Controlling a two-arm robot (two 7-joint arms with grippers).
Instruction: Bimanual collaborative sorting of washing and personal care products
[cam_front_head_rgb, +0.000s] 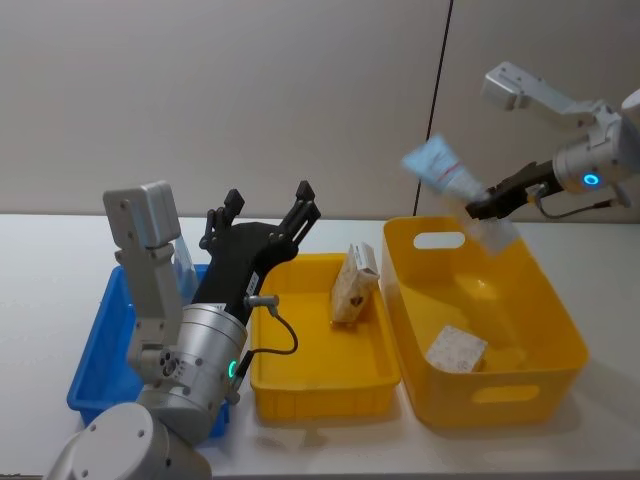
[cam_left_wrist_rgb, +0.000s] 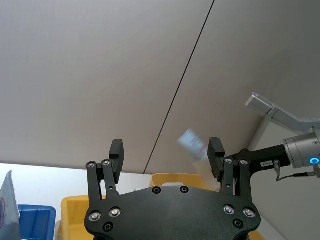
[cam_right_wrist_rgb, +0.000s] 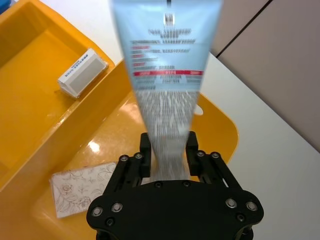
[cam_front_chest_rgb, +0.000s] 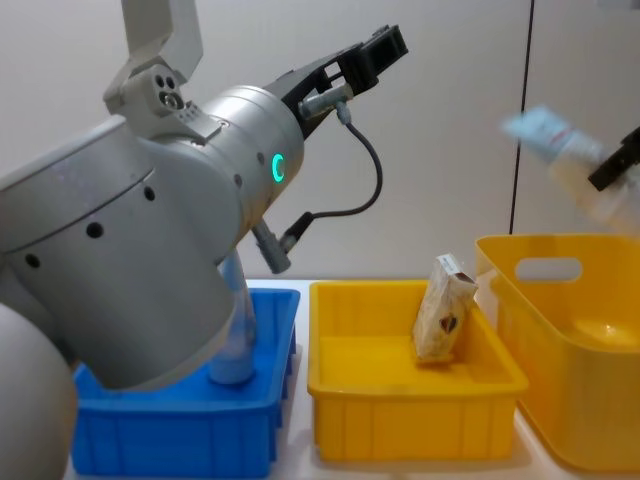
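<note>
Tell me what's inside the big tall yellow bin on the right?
A small grey-white flowery carton lies on the tall yellow plastic bin's floor. The right claw holds a pale blue tube above it. The near wall hides some floor.

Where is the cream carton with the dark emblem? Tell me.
The cream carton leans against the right wall of the shallow middle yellow bin, between the blue bin and the deep yellow bin.
</note>
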